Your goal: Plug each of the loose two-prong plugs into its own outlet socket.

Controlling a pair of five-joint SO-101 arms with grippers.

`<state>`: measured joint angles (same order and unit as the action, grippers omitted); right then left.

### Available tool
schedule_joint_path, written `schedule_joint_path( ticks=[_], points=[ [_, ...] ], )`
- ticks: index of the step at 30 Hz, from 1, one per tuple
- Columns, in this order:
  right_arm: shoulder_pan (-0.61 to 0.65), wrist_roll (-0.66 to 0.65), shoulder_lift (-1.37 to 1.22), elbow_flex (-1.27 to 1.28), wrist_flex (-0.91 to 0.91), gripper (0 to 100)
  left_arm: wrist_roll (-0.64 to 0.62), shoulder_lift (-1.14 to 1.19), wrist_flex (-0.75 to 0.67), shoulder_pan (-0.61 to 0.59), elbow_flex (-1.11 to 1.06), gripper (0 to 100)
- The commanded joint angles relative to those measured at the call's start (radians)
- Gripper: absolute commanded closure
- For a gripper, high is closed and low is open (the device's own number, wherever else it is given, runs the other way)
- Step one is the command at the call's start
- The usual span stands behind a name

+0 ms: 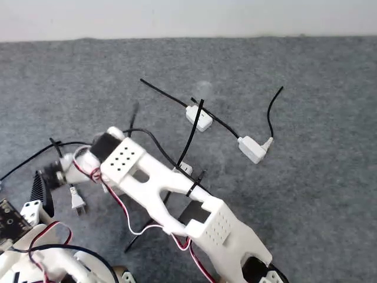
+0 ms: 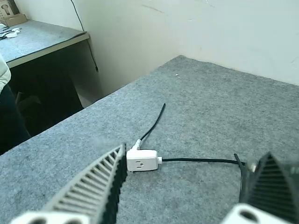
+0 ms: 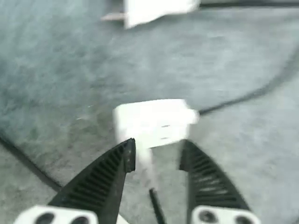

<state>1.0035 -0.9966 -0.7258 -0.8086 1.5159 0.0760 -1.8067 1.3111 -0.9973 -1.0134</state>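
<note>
White socket [image 3: 154, 122] just at right jaws' tips

Open passage: the grey table surface [image 1: 330, 71] behind and to the right of the two sockets is bare up to the wall.

Obstruction 1: a white arm [image 1: 159, 183] lies diagonally across the middle, covering the ground beneath it.

Obstruction 2: black cords. One cord [image 1: 191, 138] drops from beside the left outlet socket [image 1: 198, 118] and passes under the arm. Another runs from the right outlet socket [image 1: 252, 149] close past the left one.

The loose plug [image 1: 77, 201] sits in a narrow pocket between a ribbed black finger [image 1: 41, 191] and the arm.

Ahead of the left gripper [image 2: 194, 156], jaws wide apart, an outlet socket [image 2: 142, 160] lies just beside one fingertip, its cord [image 2: 201, 160] crossing the gap.
</note>
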Motion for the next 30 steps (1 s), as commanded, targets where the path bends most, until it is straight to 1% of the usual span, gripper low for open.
schedule_joint_path(
  ticks=[1, 4, 6, 9, 12, 14, 17, 20, 23, 26, 30],
  points=[
    [-0.033, 0.066, 0.015, -0.196, 0.062, 80.8, 0.005, -0.014, -0.058, 0.005, 0.021, 59],
    [-0.067, 0.112, 0.015, -0.391, 0.133, 80.6, 0.005, -0.014, -0.091, 0.018, 0.022, 59],
    [-0.093, 0.132, 0.015, -0.523, 0.191, 80.5, 0.008, -0.014, -0.095, 0.06, 0.03, 59],
    [-0.151, 0.199, 0.015, -0.717, 0.278, 80.5, 0.009, -0.012, -0.091, 0.152, 0.048, 59],
    [-0.254, 0.285, 0.016, -0.852, 0.285, 80.5, 0.012, -0.012, -0.098, 0.23, 0.051, 59],
    [-0.317, 0.328, 0.042, -0.876, 0.285, 80.5, 0.035, -0.012, -0.092, 0.279, 0.053, 59],
    [-0.395, 0.393, 0.136, -0.847, 0.285, 80.5, 0.091, -0.012, -0.08, 0.356, 0.051, 59],
    [-0.443, 0.48, 0.251, -0.827, 0.285, 80.7, 0.1, -0.012, -0.069, 0.44, 0.051, 59],
    [-0.47, 0.574, 0.395, -0.74, 0.286, 80.9, 0.1, -0.012, -0.044, 0.537, 0.059, 59],
    [-0.478, 0.603, 0.585, -0.54, 0.286, 80.9, 0.1, -0.012, 0.008, 0.634, 0.091, 59],
    [-0.478, 0.608, 0.888, -0.172, 0.285, 80.9, 0.101, -0.012, 0.087, 0.74, 0.143, 59]
  ],
)
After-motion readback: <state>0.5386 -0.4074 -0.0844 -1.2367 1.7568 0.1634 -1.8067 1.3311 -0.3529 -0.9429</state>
